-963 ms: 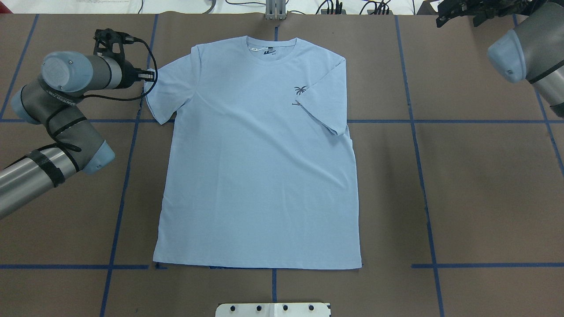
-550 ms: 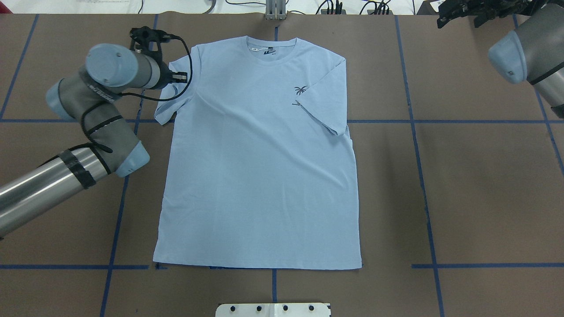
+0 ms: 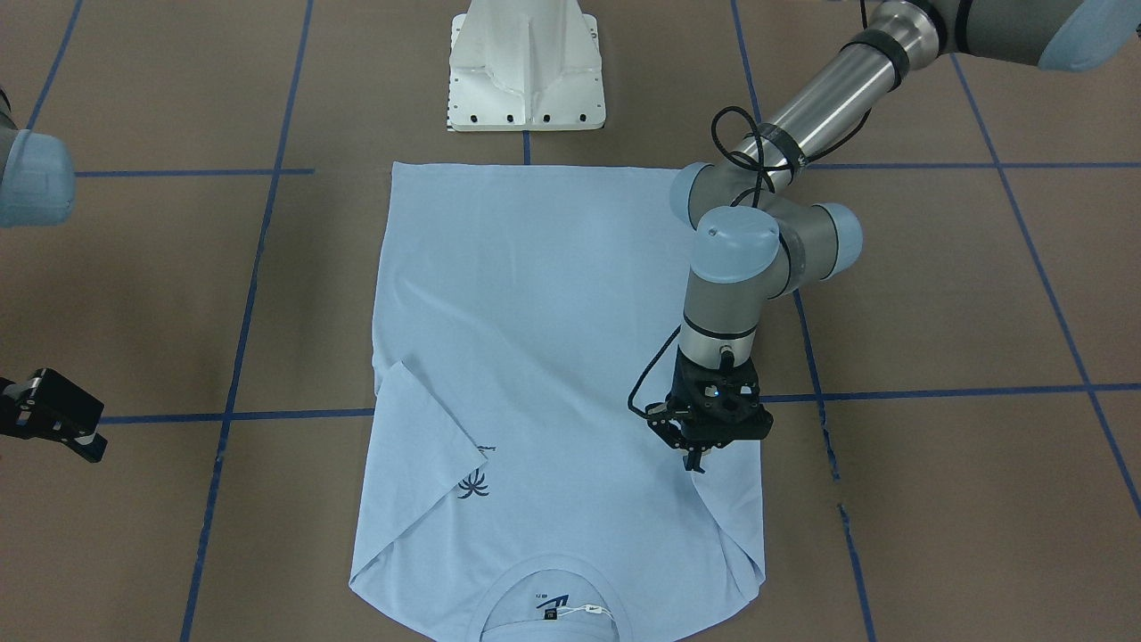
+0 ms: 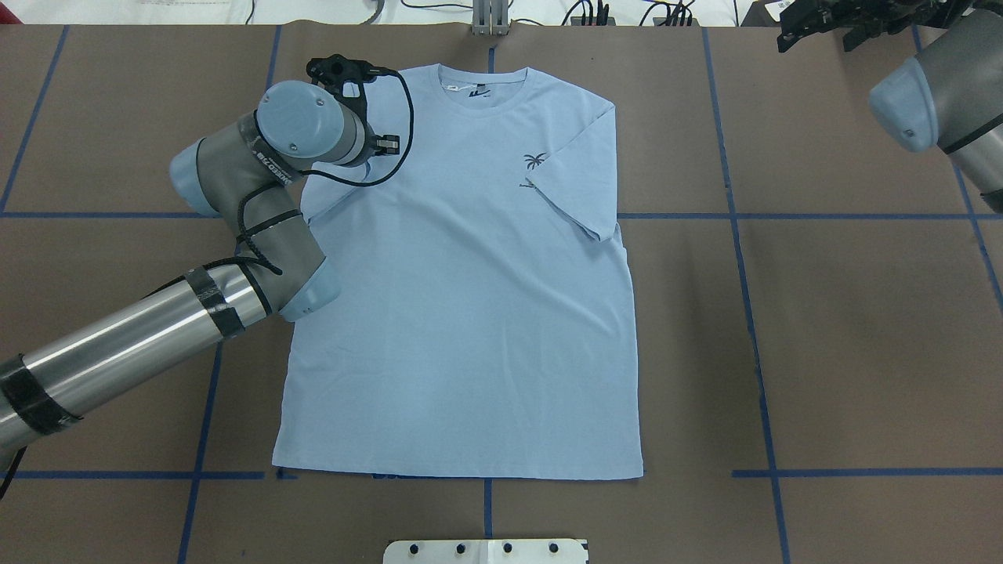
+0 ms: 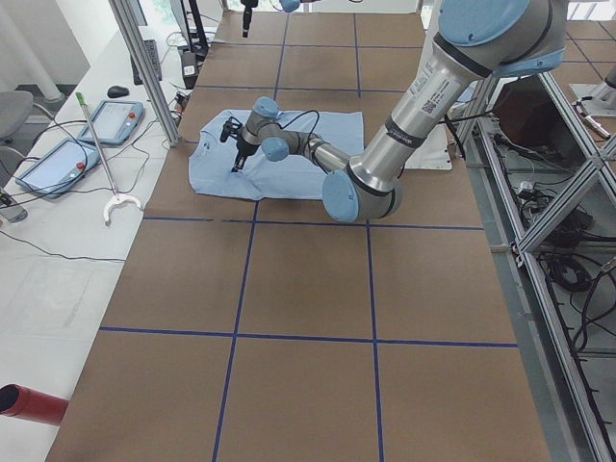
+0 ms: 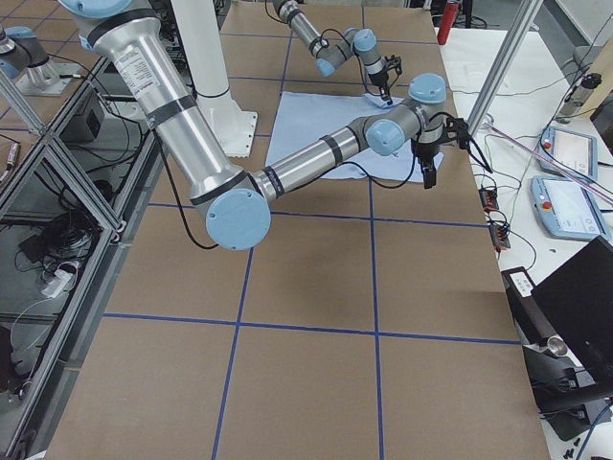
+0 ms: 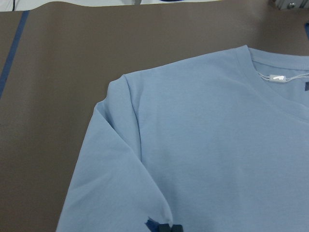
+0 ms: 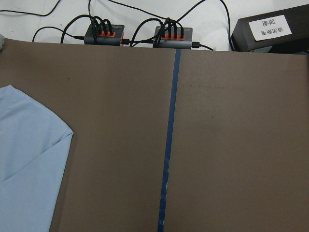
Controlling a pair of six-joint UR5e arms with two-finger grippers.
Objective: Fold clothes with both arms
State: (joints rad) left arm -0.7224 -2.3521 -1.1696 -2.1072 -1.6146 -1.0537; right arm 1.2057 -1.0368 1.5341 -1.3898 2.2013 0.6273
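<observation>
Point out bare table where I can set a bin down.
Widest: table between the t-shirt and the right arm. Also the strip between hem and pedestal. Crowded: the robot's-left sleeve, where the left gripper pinches cloth.

Brown table (image 4: pixel 862 329) was marked with a blue tape grid (image 4: pixel 753 345) — two cabled hubs (image 8: pixel 104 35) were noted beyond its edge, tablets (image 5: pixel 115 117) on a side bench (image 5: pixel 58 250).

A matte brown table (image 4: pixel 862 337) crossed by blue tape lines (image 4: pixel 823 215) carries a pale blue short-sleeved t-shirt (image 4: pixel 470 329) lying flat, and a white pedestal base (image 3: pixel 526 71).
</observation>
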